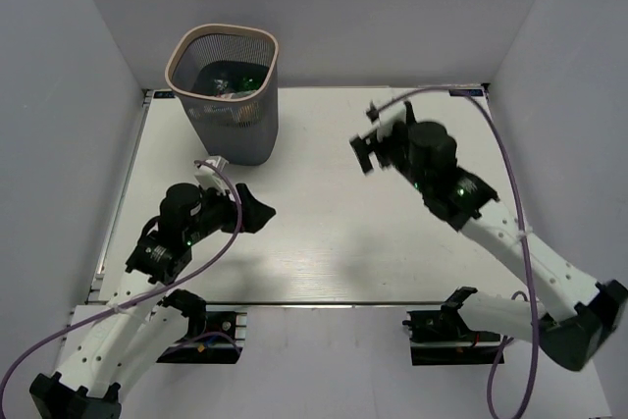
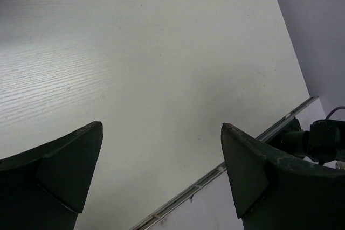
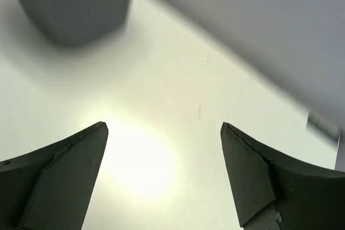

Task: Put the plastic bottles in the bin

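The bin (image 1: 257, 140), a dark grey wire-mesh basket with a beige rim, stands at the table's far left. Inside it lie green plastic bottles (image 1: 235, 77), partly hidden by the mesh wall. My right gripper (image 1: 366, 134) hovers right of the bin, facing it, with its jaws open and empty; its wrist view shows the blurred bin (image 3: 70, 4) at upper left beyond the gripper (image 3: 164, 125). South of the bin, my left gripper (image 1: 260, 208) is well above the table, open and empty, and in its wrist view the gripper (image 2: 161, 125) frames only bare tabletop.
White walls close the table on the left, back and right. The table's near edge rail (image 2: 215, 173) runs past the left fingers, with the right arm's base (image 2: 323, 141) beyond it. Purple cables (image 1: 510, 174) loop from both arms.
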Tool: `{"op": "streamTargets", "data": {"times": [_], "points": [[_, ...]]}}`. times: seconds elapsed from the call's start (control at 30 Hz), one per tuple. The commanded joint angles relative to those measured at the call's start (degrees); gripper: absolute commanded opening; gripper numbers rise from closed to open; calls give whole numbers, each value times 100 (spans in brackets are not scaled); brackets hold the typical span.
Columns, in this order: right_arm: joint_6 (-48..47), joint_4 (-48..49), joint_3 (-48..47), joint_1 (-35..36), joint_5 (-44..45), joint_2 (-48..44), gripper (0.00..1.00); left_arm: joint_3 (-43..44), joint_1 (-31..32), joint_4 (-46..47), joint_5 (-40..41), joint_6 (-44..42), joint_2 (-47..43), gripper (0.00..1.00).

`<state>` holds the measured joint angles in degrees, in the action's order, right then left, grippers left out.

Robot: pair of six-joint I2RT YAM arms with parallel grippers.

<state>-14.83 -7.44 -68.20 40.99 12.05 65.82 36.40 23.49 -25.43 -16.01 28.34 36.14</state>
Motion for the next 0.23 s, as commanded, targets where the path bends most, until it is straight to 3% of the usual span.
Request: {"op": "streamTargets", "data": {"times": [0.0, 0.2], "points": [[111, -890, 1106, 5, 632, -595, 90, 437, 33, 311, -166, -74, 156, 100], [402, -899, 2065, -30, 491, -1844, 90, 718, 33, 205, -61, -144, 341, 100]]}}
